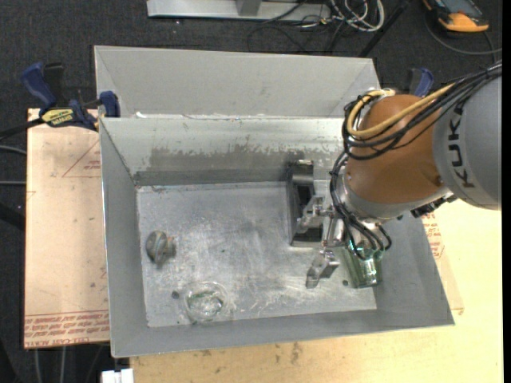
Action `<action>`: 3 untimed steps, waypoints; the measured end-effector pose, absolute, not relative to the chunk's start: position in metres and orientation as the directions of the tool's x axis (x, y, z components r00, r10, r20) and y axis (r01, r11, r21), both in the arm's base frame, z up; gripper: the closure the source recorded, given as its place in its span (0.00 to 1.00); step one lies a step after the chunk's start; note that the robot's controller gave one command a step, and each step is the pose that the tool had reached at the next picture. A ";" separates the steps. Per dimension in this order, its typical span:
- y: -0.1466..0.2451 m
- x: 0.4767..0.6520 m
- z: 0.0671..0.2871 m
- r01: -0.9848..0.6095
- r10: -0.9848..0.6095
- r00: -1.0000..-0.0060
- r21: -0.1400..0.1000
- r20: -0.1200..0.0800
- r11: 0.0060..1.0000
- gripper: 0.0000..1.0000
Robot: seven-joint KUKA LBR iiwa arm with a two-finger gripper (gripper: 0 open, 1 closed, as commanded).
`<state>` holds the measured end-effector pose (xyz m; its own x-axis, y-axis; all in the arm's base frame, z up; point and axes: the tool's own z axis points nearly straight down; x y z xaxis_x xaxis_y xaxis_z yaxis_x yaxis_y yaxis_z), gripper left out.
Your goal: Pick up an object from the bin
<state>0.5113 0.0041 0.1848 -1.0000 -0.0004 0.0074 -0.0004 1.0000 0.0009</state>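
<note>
Gripper (322, 255) low over the bin's (120, 214) right floor — open or closed, cannot tell — while grey lump (160, 246) and clear round piece (205, 301) lie unpicked at left, so lifting remains

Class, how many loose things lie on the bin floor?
2: a grey lump by the left wall, a clear round thing near the lower left corner. The arm may hide others.

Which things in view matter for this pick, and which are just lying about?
Job: tool, grey bin, grey lump at its left, clear round piece near its front.
Lying about: cables, orange-and-black device, beyond the bin.
</note>
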 end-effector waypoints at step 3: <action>-0.055 0.561 0.149 -0.031 -0.031 -0.999 -0.002 -0.010 1.000 0.00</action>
<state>0.5607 -0.0547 0.1494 -0.9995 -0.0314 -0.0104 -0.0314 0.9995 -0.0025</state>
